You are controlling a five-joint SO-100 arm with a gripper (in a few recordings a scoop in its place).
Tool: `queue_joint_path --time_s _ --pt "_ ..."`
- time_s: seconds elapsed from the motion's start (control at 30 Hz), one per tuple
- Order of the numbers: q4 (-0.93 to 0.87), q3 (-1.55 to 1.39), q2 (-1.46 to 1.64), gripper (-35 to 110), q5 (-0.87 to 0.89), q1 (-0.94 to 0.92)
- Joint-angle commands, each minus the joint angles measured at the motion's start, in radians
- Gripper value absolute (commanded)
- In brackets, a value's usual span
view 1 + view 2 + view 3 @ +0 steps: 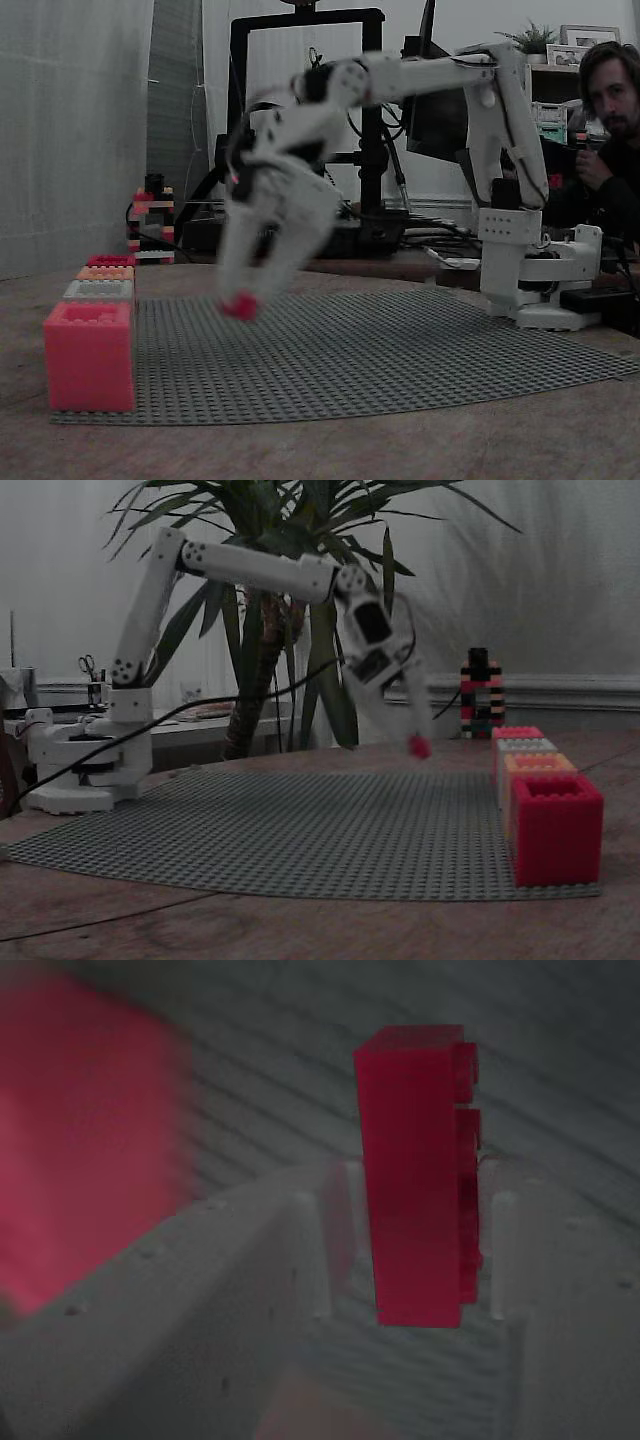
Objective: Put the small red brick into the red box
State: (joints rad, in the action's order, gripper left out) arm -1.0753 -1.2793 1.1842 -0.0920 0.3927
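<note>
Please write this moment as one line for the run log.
gripper: shut on small red brick | brick: lifted above baseplate | red box: not reached

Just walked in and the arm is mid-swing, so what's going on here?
The white arm's gripper is shut on the small red brick and carries it in the air above the grey studded baseplate. A row of brick-built boxes stands along the baseplate's edge, and the red box sits at the near end of that row in a fixed view. The brick is not yet over any box. The arm is blurred, so it is moving.
</note>
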Motion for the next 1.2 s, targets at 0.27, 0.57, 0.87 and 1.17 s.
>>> queue_joint_path --time_s 0.27,0.57,0.87,1.17 --pt "-0.060 0.423 0.074 0 0.167 -0.526" --pt "0.080 0.449 -0.077 0 0.181 -0.721" --pt "0.179 0.529 -0.225 0 0.137 -0.738" --pt "0.299 0.598 -0.328 0 0.061 -0.678"
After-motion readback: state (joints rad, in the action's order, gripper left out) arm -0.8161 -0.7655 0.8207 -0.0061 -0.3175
